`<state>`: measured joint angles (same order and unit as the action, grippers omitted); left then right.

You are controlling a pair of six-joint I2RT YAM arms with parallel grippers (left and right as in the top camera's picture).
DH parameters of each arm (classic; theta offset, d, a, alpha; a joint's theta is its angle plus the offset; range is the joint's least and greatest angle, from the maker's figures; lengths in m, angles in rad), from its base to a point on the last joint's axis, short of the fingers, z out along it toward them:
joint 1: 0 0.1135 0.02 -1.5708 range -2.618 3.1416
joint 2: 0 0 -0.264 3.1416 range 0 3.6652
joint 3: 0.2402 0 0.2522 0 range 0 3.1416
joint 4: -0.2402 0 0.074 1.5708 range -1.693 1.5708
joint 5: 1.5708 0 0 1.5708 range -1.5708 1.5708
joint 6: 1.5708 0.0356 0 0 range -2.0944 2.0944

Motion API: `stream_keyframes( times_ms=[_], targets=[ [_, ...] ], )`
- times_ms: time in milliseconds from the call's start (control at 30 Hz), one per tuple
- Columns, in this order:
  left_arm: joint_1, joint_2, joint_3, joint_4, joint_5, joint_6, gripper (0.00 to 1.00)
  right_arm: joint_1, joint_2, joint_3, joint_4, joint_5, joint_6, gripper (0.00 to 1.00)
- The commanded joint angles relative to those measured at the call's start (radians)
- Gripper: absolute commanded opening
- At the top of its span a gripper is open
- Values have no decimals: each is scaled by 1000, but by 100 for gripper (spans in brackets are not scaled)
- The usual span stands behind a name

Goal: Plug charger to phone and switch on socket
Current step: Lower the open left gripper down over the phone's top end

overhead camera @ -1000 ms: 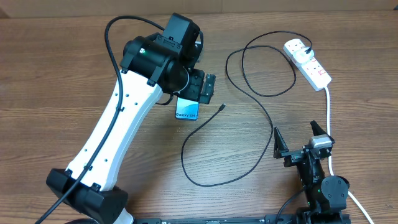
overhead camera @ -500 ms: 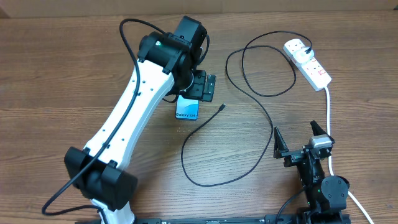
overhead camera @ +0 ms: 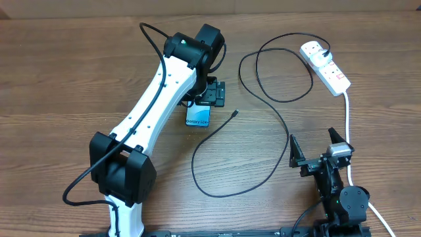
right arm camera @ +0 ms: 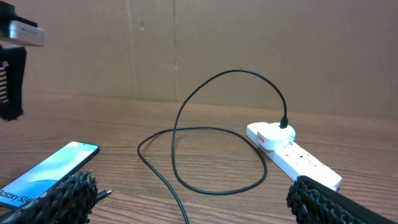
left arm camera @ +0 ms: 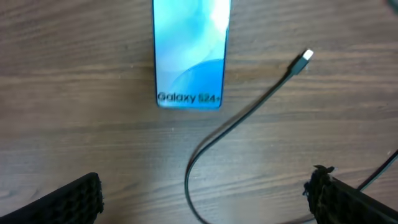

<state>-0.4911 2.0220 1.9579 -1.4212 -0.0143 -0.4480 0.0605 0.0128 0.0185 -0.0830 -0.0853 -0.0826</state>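
Overhead, left arm reaching long across the table [overhead camera: 66, 79], left gripper [left arm camera: 205, 177] spread wide and empty above the phone [overhead camera: 198, 116], charger tip [left arm camera: 305, 57] just beside the phone, right gripper [overhead camera: 312, 134] agape, empty, socket [overhead camera: 327, 66] far right.

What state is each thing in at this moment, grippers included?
phone: flat on the table, screen lit, nothing plugged in.
charger: plug in the socket, tip loose beside the phone.
socket: charger plugged in; switch positions unclear.
left gripper: open, empty, hovering by the phone.
right gripper: open, empty.
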Motion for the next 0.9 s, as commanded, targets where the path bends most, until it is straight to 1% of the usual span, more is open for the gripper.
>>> stream_keyframes(
  times_ms=[0, 267, 500, 867],
  targets=[
    [-3, 18, 12, 35, -18, -24, 100, 5, -10, -10, 3, 10, -4, 100],
    [-2, 19, 7, 126, -48, -25, 100, 5, -10, -10, 3, 10, -4, 100],
    [2, 29, 6, 139, -48, -47, 100, 5, -10, -10, 3, 10, -4, 100],
    [35, 204, 6, 152, -48, -34, 100, 5, -10, -10, 3, 10, -4, 100]
  ],
)
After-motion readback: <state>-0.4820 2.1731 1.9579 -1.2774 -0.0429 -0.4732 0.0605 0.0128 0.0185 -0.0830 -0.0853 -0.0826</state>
